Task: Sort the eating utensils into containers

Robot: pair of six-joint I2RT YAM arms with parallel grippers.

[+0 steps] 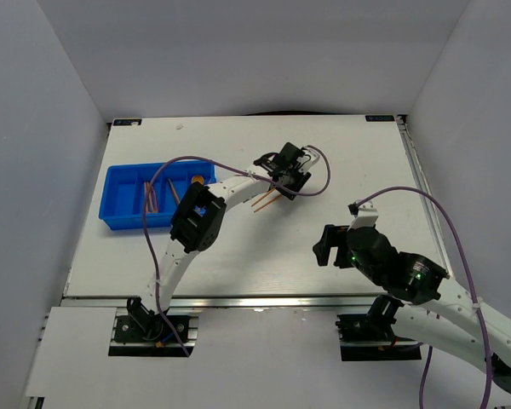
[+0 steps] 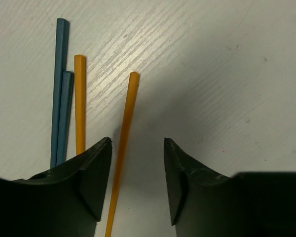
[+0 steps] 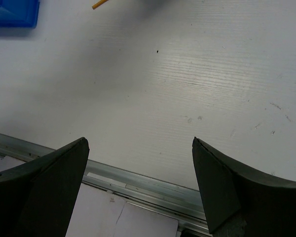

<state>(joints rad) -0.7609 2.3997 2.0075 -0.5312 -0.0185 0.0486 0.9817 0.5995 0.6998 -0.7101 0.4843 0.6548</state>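
My left gripper [image 1: 289, 170] is open and low over the table at mid-back. In the left wrist view its jaws [image 2: 137, 143] straddle one orange stick [image 2: 124, 133], which lies on the table close to the left finger [image 2: 91, 173]. A second orange stick [image 2: 79, 98] and two grey-blue sticks [image 2: 60, 74] lie just left of it, outside the jaws. The orange sticks [image 1: 264, 202] show beneath the gripper in the top view. The blue tray [image 1: 111, 196] at the left holds a few reddish utensils [image 1: 153, 198]. My right gripper [image 1: 324, 247] is open and empty.
The right wrist view shows the open right gripper [image 3: 140, 143] over the table's near metal edge [image 3: 138, 180], a corner of the blue tray [image 3: 12, 12] and an orange stick end [image 3: 99, 4]. Purple cables [image 1: 230, 169] run along both arms.
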